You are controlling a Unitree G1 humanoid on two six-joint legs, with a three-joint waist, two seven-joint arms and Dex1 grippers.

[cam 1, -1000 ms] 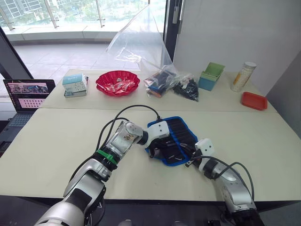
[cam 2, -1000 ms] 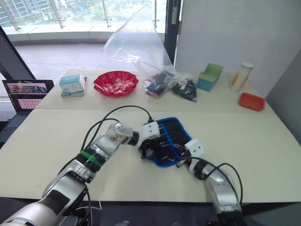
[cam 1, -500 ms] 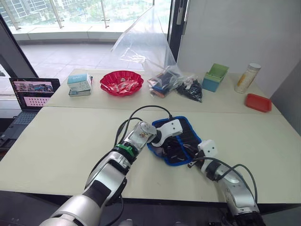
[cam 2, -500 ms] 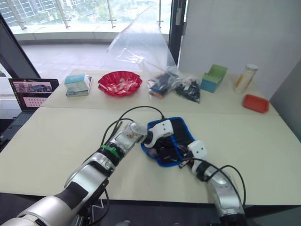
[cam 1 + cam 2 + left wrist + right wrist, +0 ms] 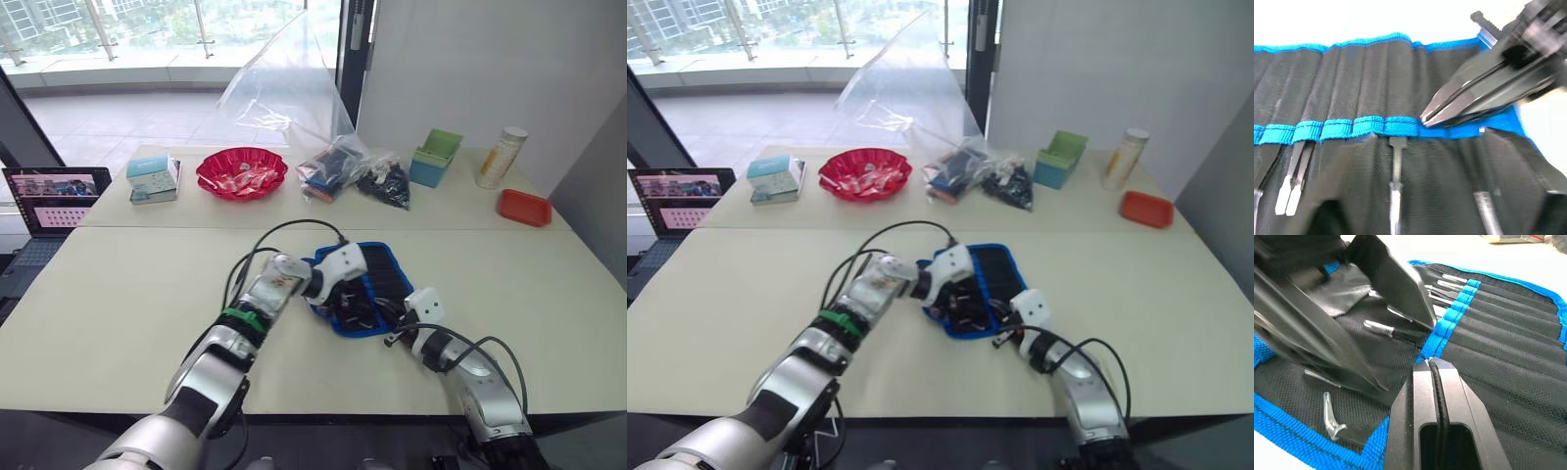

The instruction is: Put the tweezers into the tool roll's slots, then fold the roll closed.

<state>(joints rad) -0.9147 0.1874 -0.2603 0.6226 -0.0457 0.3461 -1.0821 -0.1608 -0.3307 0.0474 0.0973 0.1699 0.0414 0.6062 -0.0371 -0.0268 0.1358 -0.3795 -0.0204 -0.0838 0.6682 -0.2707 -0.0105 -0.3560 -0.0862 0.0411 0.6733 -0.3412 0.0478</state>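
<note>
Head views, foreground: the right gripper (image 5: 395,333) enters from the lower right of the frame and meets the near right corner of the tool roll (image 5: 384,277). In the right wrist view its two black fingers (image 5: 1437,396) are pressed together with their tips at the roll's blue slot band. The left gripper (image 5: 338,305) reaches in from the lower left and moves over the roll's near left part. In the left wrist view, its fingers stand apart over the fabric, one on each side of a seated tool.

Centre of frame: the tool roll lies open and flat on the near table (image 5: 118,294), blue edging all round. The tweezers (image 5: 1293,174) sit in its slots, their pale ends projecting below the blue band.

Upper frame, on the far table: a teal box (image 5: 153,177) and a red bowl (image 5: 242,173) at upper left, a clear plastic bag (image 5: 338,171) at centre, then a green bin (image 5: 435,157), a tall canister (image 5: 499,157) and a red tray (image 5: 524,208) at upper right. A laptop (image 5: 47,191) stands at the left edge.
</note>
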